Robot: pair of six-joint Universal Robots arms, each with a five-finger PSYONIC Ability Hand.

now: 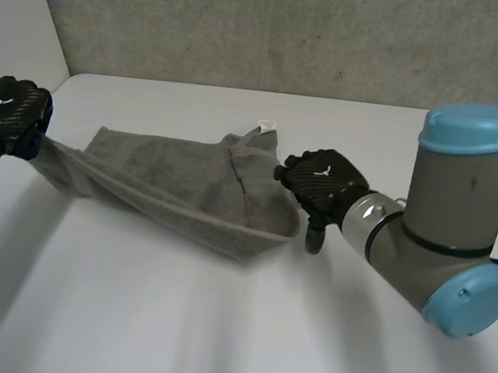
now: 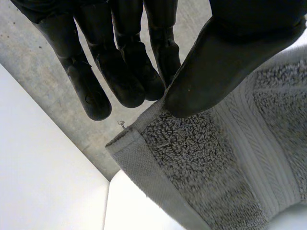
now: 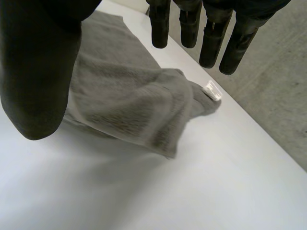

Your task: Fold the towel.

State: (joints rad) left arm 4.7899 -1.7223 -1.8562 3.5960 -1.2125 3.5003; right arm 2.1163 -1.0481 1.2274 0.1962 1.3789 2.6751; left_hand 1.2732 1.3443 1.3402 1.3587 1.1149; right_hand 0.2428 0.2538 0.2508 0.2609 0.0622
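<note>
The towel (image 1: 186,184) is lying bunched and partly doubled over on the far half of the desk (image 1: 215,327). Its long axis is running side to side between the two hands. Its left end is rising off the desk in a taut strip to the left hand (image 1: 6,109). That hand is pinching the hemmed corner between thumb (image 2: 216,67) and fingers (image 2: 120,72). The right end is resting on the desk in a rumpled heap, with a small white label (image 1: 266,125) standing up at the far corner.

The right hand (image 1: 324,184) is hovering just beside that heap, on its outer side. In the right wrist view its fingers are hanging straight and well apart from the thumb, gripping nothing, and the cloth is lying below the gap. Whether a fingertip is touching the cloth cannot be told.

Judgement: the coming move is turning on the free right end, which lies inward of and below the right hand's fingers, and that hand is much the nearer. No other object is lying between hand and cloth. The heaped layers are obscuring which fold is the true corner, so a blind pinch risks taking several layers. A grey wall (image 1: 249,24) is standing behind the desk.
</note>
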